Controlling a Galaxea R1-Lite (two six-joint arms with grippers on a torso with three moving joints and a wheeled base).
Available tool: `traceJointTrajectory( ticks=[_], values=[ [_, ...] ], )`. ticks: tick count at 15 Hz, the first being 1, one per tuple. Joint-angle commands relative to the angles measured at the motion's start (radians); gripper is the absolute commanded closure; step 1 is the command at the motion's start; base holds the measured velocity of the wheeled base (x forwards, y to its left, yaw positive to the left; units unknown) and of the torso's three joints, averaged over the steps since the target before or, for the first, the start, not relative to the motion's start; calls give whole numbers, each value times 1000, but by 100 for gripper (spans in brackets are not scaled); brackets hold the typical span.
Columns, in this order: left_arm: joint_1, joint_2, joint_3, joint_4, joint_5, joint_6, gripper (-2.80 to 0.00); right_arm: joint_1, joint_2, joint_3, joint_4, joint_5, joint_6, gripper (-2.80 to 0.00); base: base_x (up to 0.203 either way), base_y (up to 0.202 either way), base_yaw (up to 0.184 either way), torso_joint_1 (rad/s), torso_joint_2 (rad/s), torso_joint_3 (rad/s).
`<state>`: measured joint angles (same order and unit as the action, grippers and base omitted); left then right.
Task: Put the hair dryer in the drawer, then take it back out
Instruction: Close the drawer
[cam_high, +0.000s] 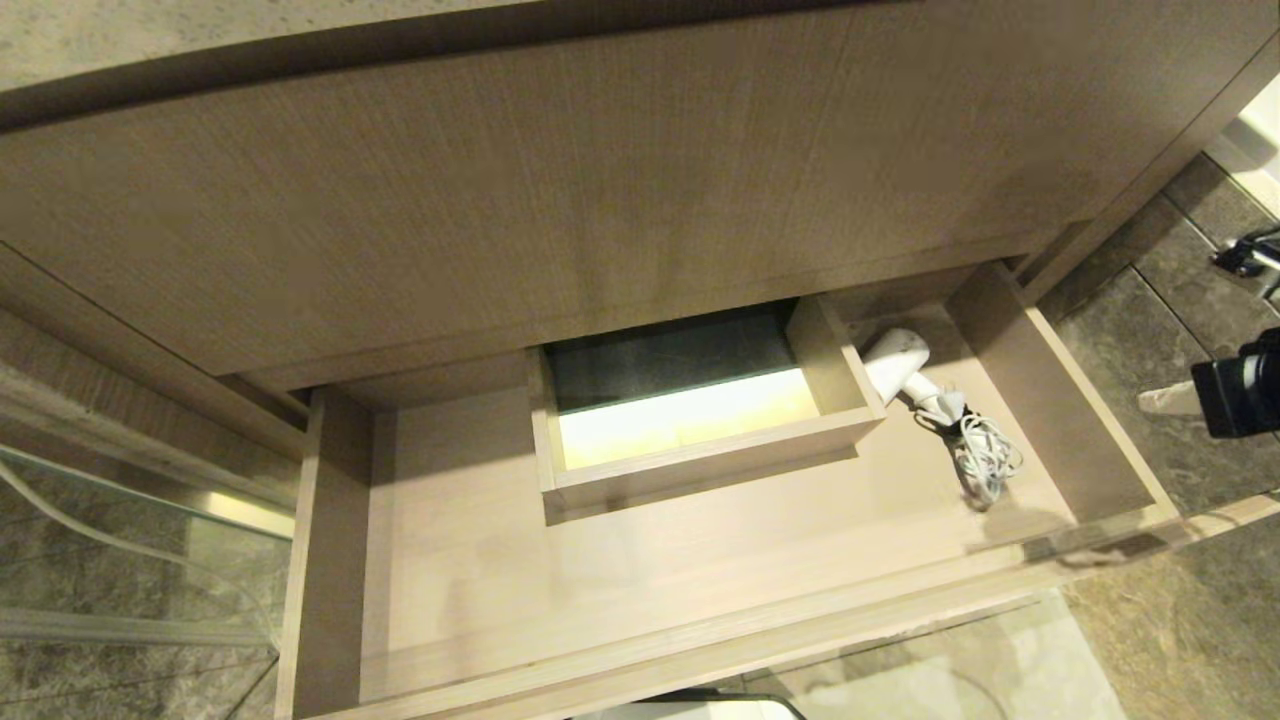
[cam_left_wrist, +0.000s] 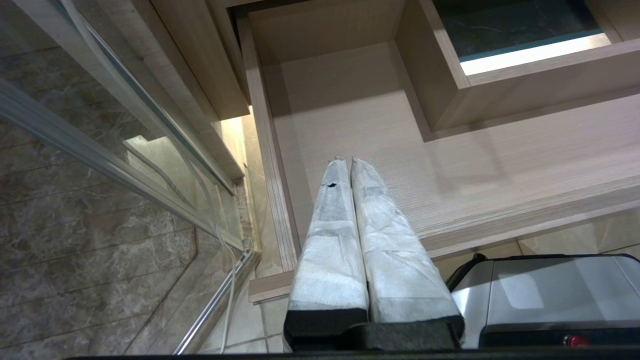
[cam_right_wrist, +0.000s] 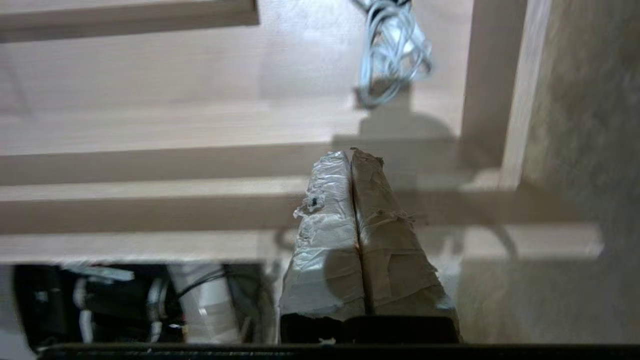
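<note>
One drawer (cam_high: 700, 600) stands pulled out below one taller wood panel (cam_high: 520, 200). Inside the drawer there is one boxed cutout (cam_high: 700, 470), set against the back wall near the middle. One hair dryer (cam_high: 900, 365) lies on the drawer floor, just beside the right wall of the cutout, barrel toward the back. Its one bundled cord (cam_high: 985, 455) lies on the drawer floor in front of the handle, between the cutout and the right drawer wall.

Two grippers are in view, each in its own wrist camera. The right gripper (cam_right_wrist: 351, 152) has its two wrapped fingers (cam_right_wrist: 325, 240) pressed together with nothing between them. It is over the front rail of the drawer near the right front corner. The cord bundle (cam_right_wrist: 395, 50) lies apart from the fingertips, deeper inside the drawer; the dryer body is outside the right wrist view.

The left gripper (cam_left_wrist: 348, 160) also has its two fingers pressed together, empty, over the left front part of the drawer (cam_left_wrist: 500, 165), on the far side of the cutout (cam_left_wrist: 450, 90) from the dryer.
</note>
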<state>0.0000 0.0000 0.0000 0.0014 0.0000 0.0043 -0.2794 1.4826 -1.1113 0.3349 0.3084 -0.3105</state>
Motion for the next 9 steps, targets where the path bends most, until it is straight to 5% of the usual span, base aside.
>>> traceJointTrajectory(
  ticks=[1,6,9],
  values=[
    [0,0,2,0,0,0,0,-1,-170,145,-40,1,17,0,0,0,0,0,0,0],
    [0,0,1,0,0,0,0,-2,-339,324,-98,-26,43,0,0,0,0,0,0,0],
    [0,0,0,0,0,0,0,-1,-389,382,-3,-38,29,0,0,0,0,0,0,0]
  ],
)
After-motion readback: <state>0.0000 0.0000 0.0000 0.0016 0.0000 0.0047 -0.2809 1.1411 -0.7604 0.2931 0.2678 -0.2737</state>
